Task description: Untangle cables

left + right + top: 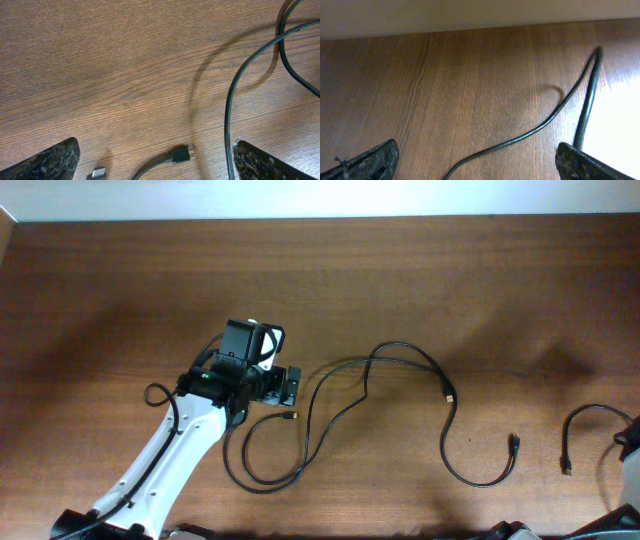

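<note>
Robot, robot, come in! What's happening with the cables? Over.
Left gripper open, right gripper open. Cables crossed mid-table, none held. Short cable apart at right.

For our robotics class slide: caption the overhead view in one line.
Left arm's open claw beside looped black cables on a wooden table.

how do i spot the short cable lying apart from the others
From overhead, go to the far right edge of the wooden table. The short black cable there bends like a hook, a small plug at its lower end. Unlike the long looping cables mid-table, it crosses no cable.
</note>
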{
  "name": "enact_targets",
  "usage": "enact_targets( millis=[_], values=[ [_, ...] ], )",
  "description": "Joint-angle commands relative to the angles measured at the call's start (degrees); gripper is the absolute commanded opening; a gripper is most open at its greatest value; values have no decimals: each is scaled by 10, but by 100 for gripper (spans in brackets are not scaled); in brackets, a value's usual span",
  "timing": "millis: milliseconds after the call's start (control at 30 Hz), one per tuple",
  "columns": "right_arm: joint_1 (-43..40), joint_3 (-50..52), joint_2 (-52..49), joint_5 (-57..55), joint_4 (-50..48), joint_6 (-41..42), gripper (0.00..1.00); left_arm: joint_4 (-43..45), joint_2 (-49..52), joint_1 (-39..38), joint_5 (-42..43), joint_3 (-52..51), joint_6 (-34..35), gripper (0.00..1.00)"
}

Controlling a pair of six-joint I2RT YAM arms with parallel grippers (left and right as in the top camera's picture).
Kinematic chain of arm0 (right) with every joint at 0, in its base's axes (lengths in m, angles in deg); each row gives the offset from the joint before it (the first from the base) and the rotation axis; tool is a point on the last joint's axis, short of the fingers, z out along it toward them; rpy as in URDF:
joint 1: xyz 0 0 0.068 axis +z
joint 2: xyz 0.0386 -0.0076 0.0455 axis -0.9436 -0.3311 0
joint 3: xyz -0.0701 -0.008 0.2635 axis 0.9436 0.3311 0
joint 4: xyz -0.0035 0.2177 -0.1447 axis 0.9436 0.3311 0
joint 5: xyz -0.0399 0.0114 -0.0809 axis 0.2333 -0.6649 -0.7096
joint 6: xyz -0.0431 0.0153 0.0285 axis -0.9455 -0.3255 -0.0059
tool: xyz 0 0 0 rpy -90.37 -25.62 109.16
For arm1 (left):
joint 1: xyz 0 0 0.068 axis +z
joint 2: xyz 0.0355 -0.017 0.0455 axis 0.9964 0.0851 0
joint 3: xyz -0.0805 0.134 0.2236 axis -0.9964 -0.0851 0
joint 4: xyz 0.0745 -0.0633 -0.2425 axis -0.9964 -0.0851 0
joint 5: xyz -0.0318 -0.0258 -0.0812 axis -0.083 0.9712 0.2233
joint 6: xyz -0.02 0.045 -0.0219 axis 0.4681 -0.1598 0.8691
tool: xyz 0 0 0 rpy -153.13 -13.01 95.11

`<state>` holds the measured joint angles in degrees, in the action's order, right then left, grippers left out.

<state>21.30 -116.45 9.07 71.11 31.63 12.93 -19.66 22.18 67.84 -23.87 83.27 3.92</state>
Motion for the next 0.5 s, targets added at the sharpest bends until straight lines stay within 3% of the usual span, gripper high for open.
enact_targets(
  millis=[0, 200, 467],
  values=[
    [-2, -10, -2, 29, -2, -1, 99, 0, 2, 2, 6, 6, 6, 99],
    [-2, -10, -2, 209, -16, -12, 99, 0, 2, 2, 6, 6, 6, 99],
    [33, -10, -2, 466, -7, -116, 99, 0, 2, 2, 6, 6, 6, 99]
  ],
)
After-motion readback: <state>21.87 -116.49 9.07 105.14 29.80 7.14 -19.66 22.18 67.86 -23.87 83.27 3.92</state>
